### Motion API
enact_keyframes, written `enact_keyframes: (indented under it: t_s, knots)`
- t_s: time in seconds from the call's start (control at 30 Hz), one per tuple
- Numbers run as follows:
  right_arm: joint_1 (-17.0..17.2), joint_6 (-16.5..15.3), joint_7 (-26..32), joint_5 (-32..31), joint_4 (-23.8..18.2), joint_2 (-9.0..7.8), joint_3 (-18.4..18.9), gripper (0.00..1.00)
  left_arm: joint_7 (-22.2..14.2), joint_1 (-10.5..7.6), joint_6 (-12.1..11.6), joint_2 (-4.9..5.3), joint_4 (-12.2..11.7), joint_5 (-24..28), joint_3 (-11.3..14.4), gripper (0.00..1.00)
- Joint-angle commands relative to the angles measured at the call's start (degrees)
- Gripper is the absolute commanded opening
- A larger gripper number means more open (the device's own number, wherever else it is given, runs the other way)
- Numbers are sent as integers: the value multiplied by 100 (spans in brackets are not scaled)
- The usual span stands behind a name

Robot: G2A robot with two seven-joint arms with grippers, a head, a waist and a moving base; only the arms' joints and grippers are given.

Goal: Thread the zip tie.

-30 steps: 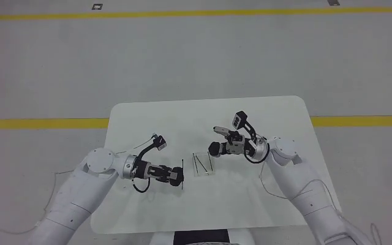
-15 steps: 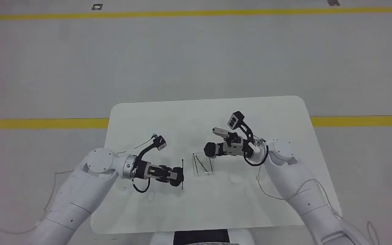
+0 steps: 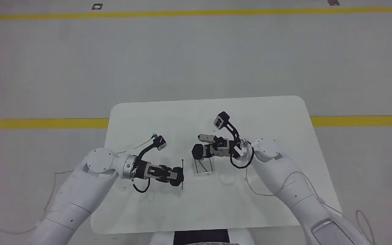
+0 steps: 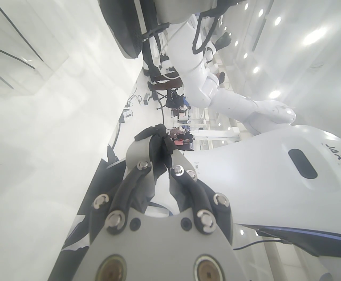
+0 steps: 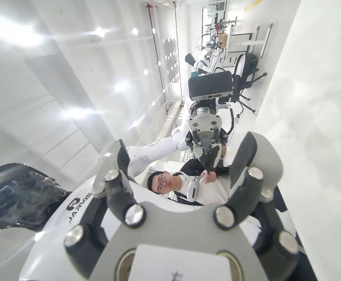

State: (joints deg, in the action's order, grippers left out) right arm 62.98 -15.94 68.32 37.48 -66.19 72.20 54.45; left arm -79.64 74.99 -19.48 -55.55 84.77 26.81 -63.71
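Centrally, clear tray (image 3: 204,160) with black ties (image 3: 199,165); left fingers (image 4: 136,152) tight on zip tie (image 3: 182,166), right fingers (image 5: 256,149) apart.

I work in what looks like a robotics lab or open office: my white table (image 3: 282,110) sits on a pale grey floor (image 3: 196,55) marked with yellow tape lines (image 3: 55,123), with desks (image 5: 239,37), a black office chair (image 5: 246,65) and ceiling lights (image 4: 277,20) around.
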Motion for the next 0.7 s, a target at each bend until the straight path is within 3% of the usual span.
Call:
enact_keyframes:
  t_s: [0.0,0.67]
  knots:
    - [0,-3,-1,0,0,0,0,100,0,0,0,0,0,0,0,0]
    - [139,107,-243,-584,-501,5,-214,100,0,0,0,0,0,0,0,0]
